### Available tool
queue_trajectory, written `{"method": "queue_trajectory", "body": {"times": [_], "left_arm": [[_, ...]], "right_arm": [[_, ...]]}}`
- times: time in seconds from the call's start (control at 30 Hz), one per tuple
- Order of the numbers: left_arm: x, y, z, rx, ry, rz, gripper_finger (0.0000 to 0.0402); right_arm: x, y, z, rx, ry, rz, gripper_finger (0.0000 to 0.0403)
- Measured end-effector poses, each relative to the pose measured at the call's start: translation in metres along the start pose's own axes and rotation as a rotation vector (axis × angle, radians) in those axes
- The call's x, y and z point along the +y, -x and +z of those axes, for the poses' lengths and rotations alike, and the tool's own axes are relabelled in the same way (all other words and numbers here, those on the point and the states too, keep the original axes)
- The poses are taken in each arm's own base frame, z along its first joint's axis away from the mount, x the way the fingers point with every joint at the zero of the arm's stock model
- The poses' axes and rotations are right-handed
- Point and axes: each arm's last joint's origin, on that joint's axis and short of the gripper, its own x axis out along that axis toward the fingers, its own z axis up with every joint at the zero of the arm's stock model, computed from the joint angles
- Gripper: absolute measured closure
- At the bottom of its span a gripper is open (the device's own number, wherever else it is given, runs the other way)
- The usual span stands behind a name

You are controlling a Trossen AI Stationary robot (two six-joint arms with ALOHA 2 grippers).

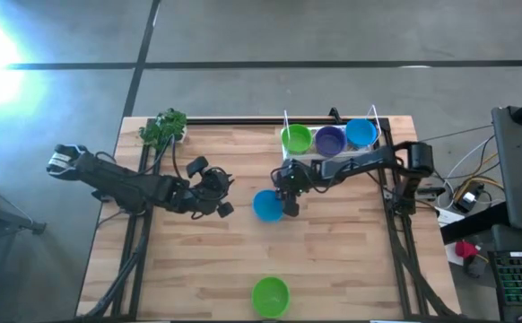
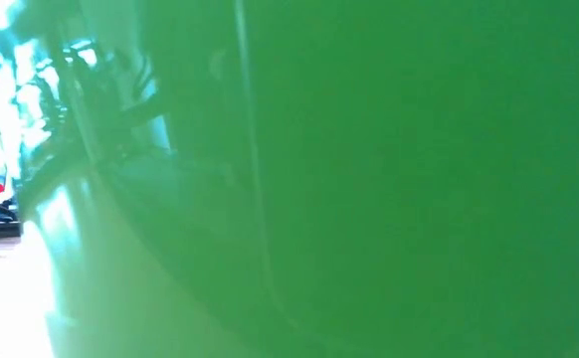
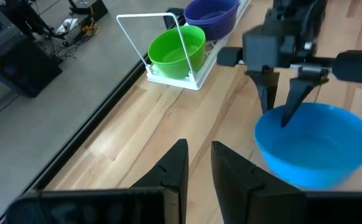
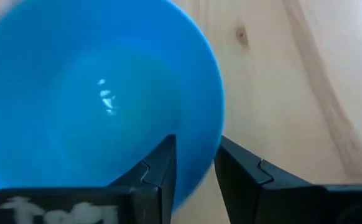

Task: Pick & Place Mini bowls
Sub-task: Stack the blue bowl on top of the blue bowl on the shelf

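A: While the right gripper (image 1: 290,203) stands over the middle of the table, note its grip: one finger inside the blue bowl (image 1: 266,205) and one outside, straddling the rim. The right wrist view shows the wall of the blue bowl (image 4: 94,99) running into the narrow gap between the two dark fingers, so I log it as pinching the rim, jaws only a little apart.

B: Agreed. From the left wrist view the blue bowl (image 3: 315,149) sits upright on the wood with the right gripper (image 3: 283,99) coming down at a slant on its rim. A rim pinch makes sense; the bowl is too wide to span.

A: Left gripper (image 1: 214,190)?

B: High over the table, well to the left of the blue bowl, holding nothing. Its fingers (image 3: 171,168) stand slightly parted with bare table between them. Waiting, I judge.

A: Other bowls: green (image 1: 296,139), purple (image 1: 330,140) and a second blue (image 1: 361,134) sit side by side in the white wire rack (image 1: 333,158) at the far edge. One green bowl (image 1: 270,296) stands alone at the near edge, filling the low view.

B: So bowls seem to travel between rack and open table; direction not readable here. Toy plant (image 1: 162,128) at far left, clear of the work.
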Motion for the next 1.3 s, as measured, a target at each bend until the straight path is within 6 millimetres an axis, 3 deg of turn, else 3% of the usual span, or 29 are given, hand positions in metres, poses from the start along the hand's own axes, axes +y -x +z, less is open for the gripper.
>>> {"method": "queue_trajectory", "body": {"times": [0.27, 0.47, 0.67, 0.87, 1.1, 1.3], "left_arm": [[0.0, 0.0, 0.0, 0.001, -0.001, 0.0, 0.0338], [0.0, 0.0, 0.0, 0.001, -0.004, 0.0, 0.0338], [0.0, 0.0, 0.0, 0.001, -0.004, 0.0, 0.0338], [0.0, 0.0, 0.0, 0.001, -0.005, 0.0, 0.0338], [0.0, 0.0, 0.0, 0.002, -0.006, 0.001, 0.0338], [0.0, 0.0, 0.0, 0.002, -0.005, 0.0, 0.0338]], "right_arm": [[-0.001, -0.007, -0.002, 0.022, -0.027, 0.01, 0.0317], [0.0, -0.002, 0.001, 0.009, -0.058, 0.01, 0.0382], [0.002, 0.011, 0.007, -0.017, -0.083, 0.002, 0.0391], [0.007, 0.052, 0.016, -0.035, -0.081, -0.127, 0.0392], [0.004, 0.127, 0.019, -0.116, -0.137, -0.421, 0.0392], [-0.011, 0.186, 0.014, -0.224, -0.256, -0.623, 0.0392]]}}
